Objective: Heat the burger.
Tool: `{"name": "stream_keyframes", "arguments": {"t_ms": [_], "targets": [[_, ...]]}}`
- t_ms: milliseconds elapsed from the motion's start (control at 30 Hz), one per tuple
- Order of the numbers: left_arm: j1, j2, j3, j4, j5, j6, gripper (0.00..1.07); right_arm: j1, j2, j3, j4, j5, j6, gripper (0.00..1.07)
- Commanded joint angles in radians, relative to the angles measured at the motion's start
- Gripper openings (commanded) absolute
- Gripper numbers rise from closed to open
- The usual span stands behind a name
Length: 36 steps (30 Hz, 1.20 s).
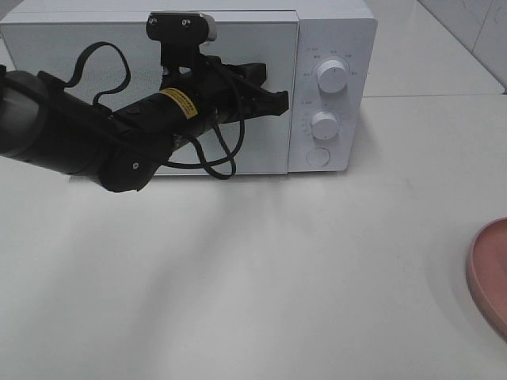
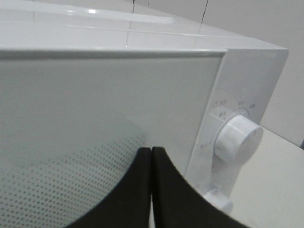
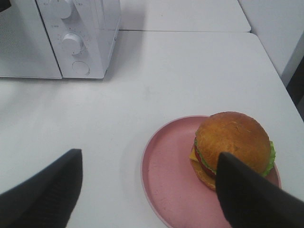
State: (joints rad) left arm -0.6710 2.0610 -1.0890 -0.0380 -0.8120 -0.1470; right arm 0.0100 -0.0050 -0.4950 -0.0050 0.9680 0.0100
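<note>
The task looks barely begun; the microwave (image 1: 190, 87) stands at the far side of the tabletop (image 1: 238, 285) with its door (image 1: 79, 47) closed, and the burger (image 3: 233, 148) is not inside it; it sits on the pink plate (image 3: 164, 175) at the near right of the tabletop, well apart from the microwave.

The left gripper (image 1: 273, 99) is up in front of the door, near the edge that meets the control panel; its fingers (image 2: 137, 190) are pressed together with nothing between them, as the left wrist view shows plainly; whether the tips touch the door cannot be told from these views. The upper knob (image 1: 333, 75) and lower knob (image 1: 324, 125) are just to the right of it, and the round button (image 1: 318, 157) below them; none is being touched.

The right gripper (image 3: 147, 190) hangs above the near edge of the plate with its jaws spread wide and empty; the burger lies ahead of it, partly behind one finger in the right wrist view, and nothing shows contact with it.

By this reading every step is left: the door must be opened, probably by the left arm, since it is already there; the burger, with or without its plate, must be lifted and carried across to the cavity; the door must be shut and a knob turned; only the approach to the door seems done.
</note>
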Motion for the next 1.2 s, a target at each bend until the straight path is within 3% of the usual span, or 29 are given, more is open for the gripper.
{"name": "stream_keyframes", "arguments": {"t_ms": [33,233,500,567,667,733,767,833,867,900,933,1033,1100,1167,1200], "targets": [[0.019,0.029,-0.059,-0.127,-0.003,0.012,0.0,-0.006,-0.025,0.001,-0.003,-0.008,0.001,0.73],[0.018,0.04,-0.067,-0.134,0.006,0.023,0.0,-0.006,-0.025,0.001,-0.003,-0.008,0.001,0.73],[-0.061,-0.016,-0.016,0.002,0.07,0.015,0.0,-0.006,-0.025,0.001,-0.003,-0.008,0.001,0.73],[-0.09,-0.061,0.004,0.008,0.234,0.015,0.0,-0.006,-0.025,0.001,-0.003,-0.008,0.001,0.73],[-0.098,-0.072,0.004,0.007,0.294,0.015,0.01,-0.006,-0.025,0.001,-0.003,-0.008,0.001,0.73],[-0.116,-0.114,0.003,0.008,0.518,0.015,0.18,-0.006,-0.025,0.001,-0.003,-0.008,0.001,0.73],[-0.116,-0.114,0.003,0.008,0.518,0.015,0.18,-0.006,-0.025,0.001,-0.003,-0.008,0.001,0.73],[-0.129,-0.157,0.003,0.008,0.705,0.015,0.54,-0.006,-0.025,0.001,-0.003,-0.008,0.001,0.73],[-0.129,-0.157,0.003,0.008,0.705,0.015,0.54,-0.006,-0.025,0.001,-0.003,-0.008,0.001,0.73],[-0.136,-0.184,0.003,0.007,0.819,0.015,0.84,-0.006,-0.025,0.001,-0.003,-0.008,0.001,0.73],[-0.138,-0.207,0.003,0.008,0.953,0.018,1.02,-0.006,-0.025,0.001,-0.003,-0.008,0.001,0.73],[-0.138,-0.215,0.003,0.009,1.014,0.018,1.01,-0.006,-0.025,0.001,-0.003,-0.008,0.001,0.73],[-0.138,-0.255,0.003,0.004,1.211,0.014,1.0,-0.006,-0.025,0.001,-0.003,-0.008,0.001,0.73],[-0.138,-0.27,0.003,-0.003,1.256,0.014,1.0,-0.006,-0.025,0.001,-0.003,-0.008,0.001,0.73],[-0.138,-0.302,0.003,-0.016,1.363,0.014,1.0,-0.006,-0.025,0.001,-0.003,-0.008,0.001,0.73]]}}
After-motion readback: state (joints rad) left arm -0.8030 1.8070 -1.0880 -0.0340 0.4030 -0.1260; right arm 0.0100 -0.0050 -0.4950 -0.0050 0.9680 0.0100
